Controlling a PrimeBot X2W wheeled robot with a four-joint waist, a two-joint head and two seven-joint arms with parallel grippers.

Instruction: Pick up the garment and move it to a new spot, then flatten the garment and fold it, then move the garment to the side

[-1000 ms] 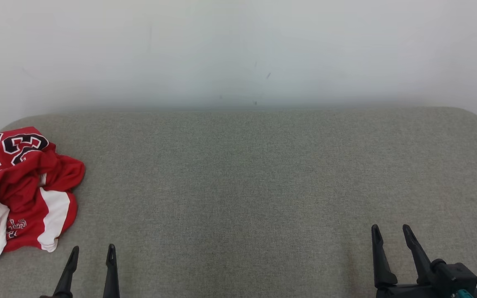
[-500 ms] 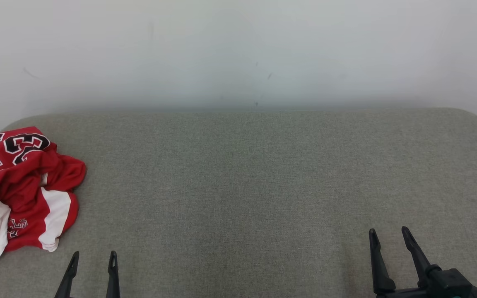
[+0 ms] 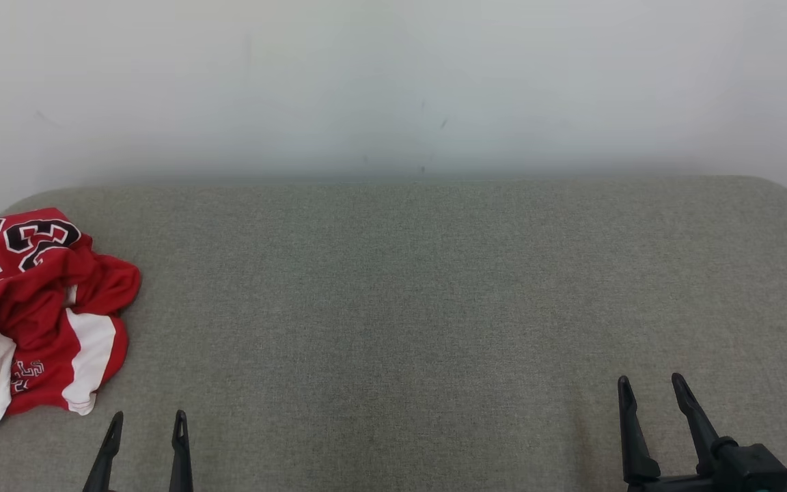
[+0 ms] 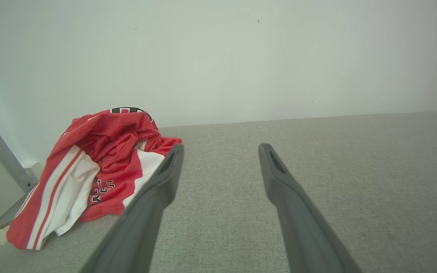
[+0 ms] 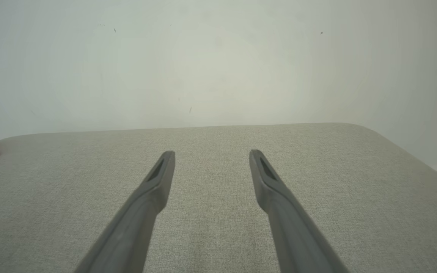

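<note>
Though crumpled, garment (image 3: 38,307) runs near-far (seemingly).

Parted right gripper (image 5: 211,153) above grey cushion (image 5: 355,197)

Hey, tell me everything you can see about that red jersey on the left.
The jersey is red with white side panels, thin red striping and black, white-edged numerals and lettering, in a thin, slightly glossy fabric. It lies crumpled in a loose heap, neither spread nor folded, at the left end of the grey cushioned surface. The head view's edge cuts off its left part. The open left gripper is nearby, not touching it.
</note>
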